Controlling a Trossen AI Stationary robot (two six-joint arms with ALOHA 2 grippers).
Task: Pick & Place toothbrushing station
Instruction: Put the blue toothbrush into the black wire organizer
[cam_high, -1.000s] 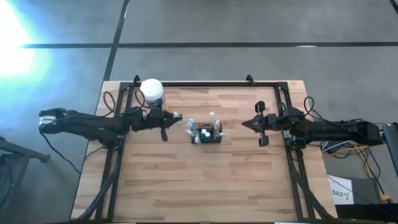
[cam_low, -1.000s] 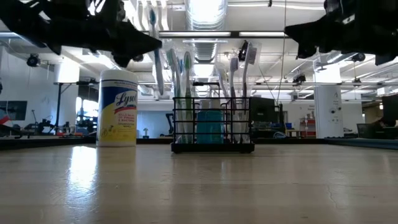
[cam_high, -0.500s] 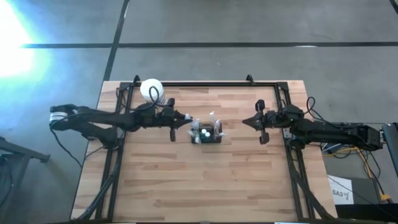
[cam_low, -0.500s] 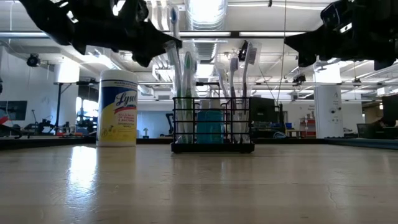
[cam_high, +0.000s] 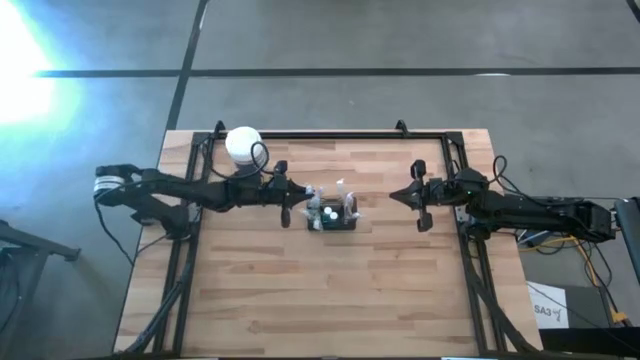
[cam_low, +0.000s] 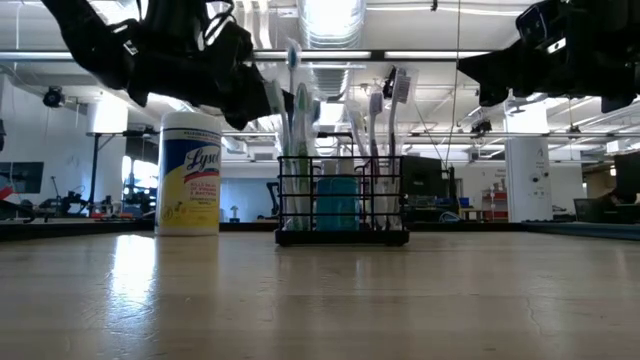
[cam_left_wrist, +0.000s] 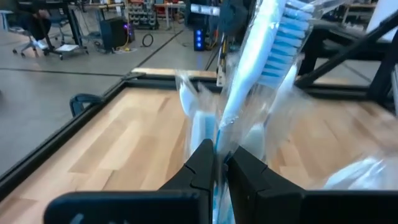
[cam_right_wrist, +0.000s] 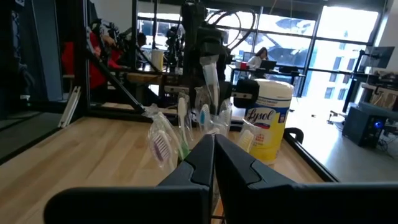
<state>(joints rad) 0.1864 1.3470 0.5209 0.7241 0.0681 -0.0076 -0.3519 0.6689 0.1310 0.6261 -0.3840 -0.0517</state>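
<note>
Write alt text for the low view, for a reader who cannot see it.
A black wire-mesh caddy filled with upright toothbrushes stands on a wooden table, with the left gripper holding one toothbrush at its left side. A white-lidded wipes jar stands apart to the left, and the right gripper hangs high at the right.

Two slim black jointed arms; the left arm (cam_high: 190, 192) wears a white band at its elbow, the right arm (cam_high: 520, 210) trails black cables.
</note>
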